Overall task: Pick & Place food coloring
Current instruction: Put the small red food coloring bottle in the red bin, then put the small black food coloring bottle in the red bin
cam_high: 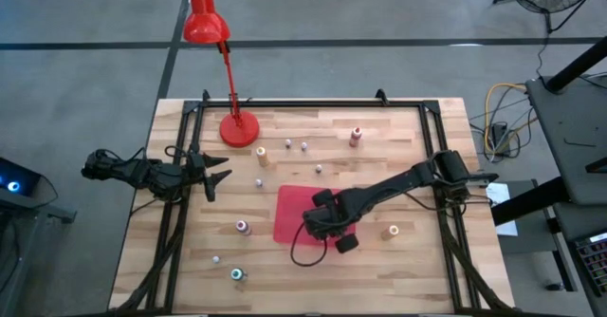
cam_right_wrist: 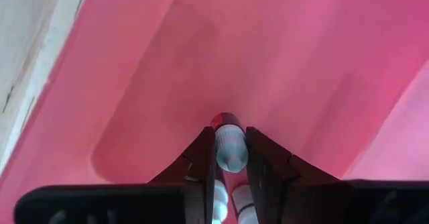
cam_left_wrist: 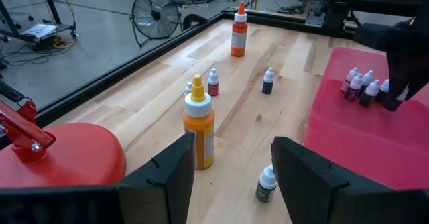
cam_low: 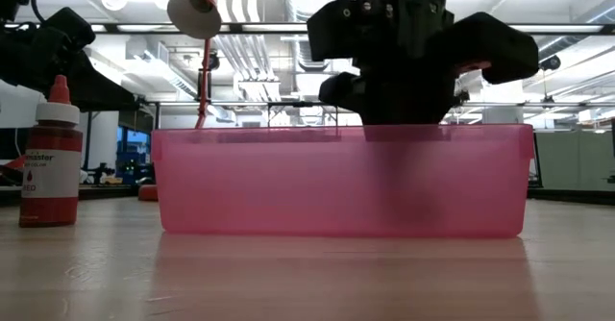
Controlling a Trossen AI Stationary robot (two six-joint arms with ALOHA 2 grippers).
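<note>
Over the pink bin, right end effector pinches a small food-coloring bottle for release; left end effector, at nine o'clock, waits open.

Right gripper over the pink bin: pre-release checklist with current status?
1. Right gripper shut on the small white-capped bottle: ok.
2. Gripper positioned above the translucent pink plastic bin: ok.
3. Bin floor under the bottle bare: ok; other small bottles sit nearer the wrist.
4. Height above the bin floor: cannot tell.
5. Left gripper open, away near the red desk lamp: ok.
6. Bottles left on the wooden table, e.g. the orange bottle: not ok.
</note>
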